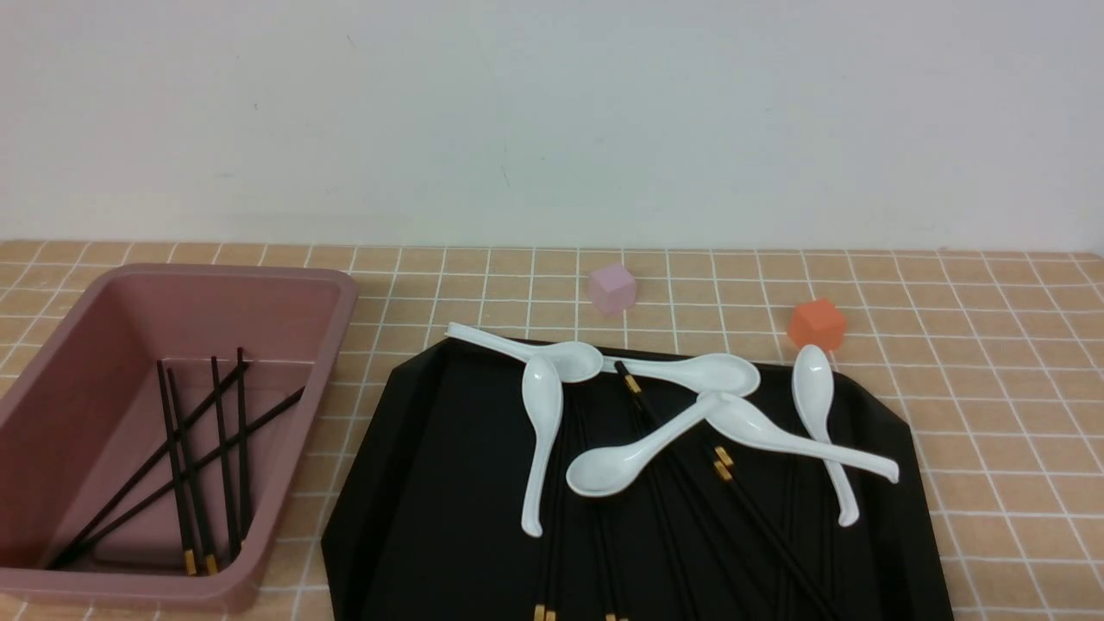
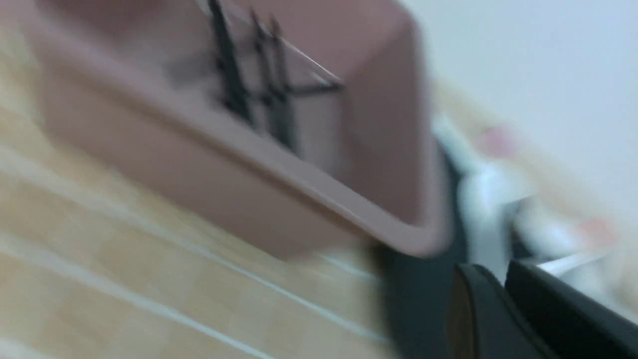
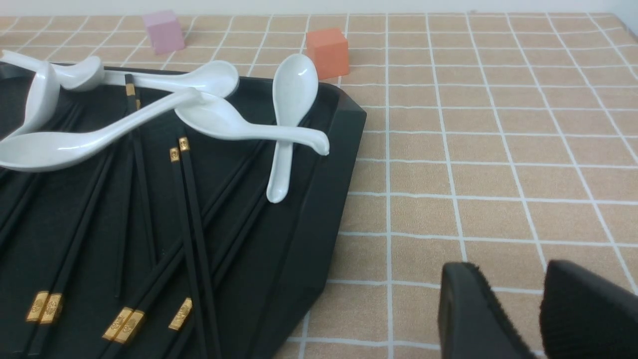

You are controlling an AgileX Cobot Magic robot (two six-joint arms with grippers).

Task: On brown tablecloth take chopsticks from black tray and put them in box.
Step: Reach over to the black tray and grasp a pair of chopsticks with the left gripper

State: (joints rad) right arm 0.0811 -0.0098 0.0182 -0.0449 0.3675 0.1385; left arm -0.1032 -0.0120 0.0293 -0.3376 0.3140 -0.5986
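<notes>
The black tray (image 1: 431, 483) lies in the middle of the brown tablecloth (image 1: 992, 414). Several black chopsticks (image 1: 723, 470) with gold bands lie in it, partly under white spoons. The right wrist view shows them more clearly (image 3: 192, 219). The pink box (image 1: 285, 276) stands to the left with several chopsticks (image 1: 190, 470) inside. No gripper shows in the front view. In the blurred left wrist view my left gripper (image 2: 501, 271) is near the box's corner (image 2: 249, 189), nearly closed and empty. My right gripper (image 3: 513, 271) hovers over bare cloth to the right of the tray (image 3: 319, 199), slightly open and empty.
Several white ceramic spoons (image 1: 542, 431) lie across the far half of the tray, some over chopsticks. A small pink cube (image 1: 612, 287) and an orange cube (image 1: 817, 323) sit on the cloth just behind the tray. A pale wall closes the back.
</notes>
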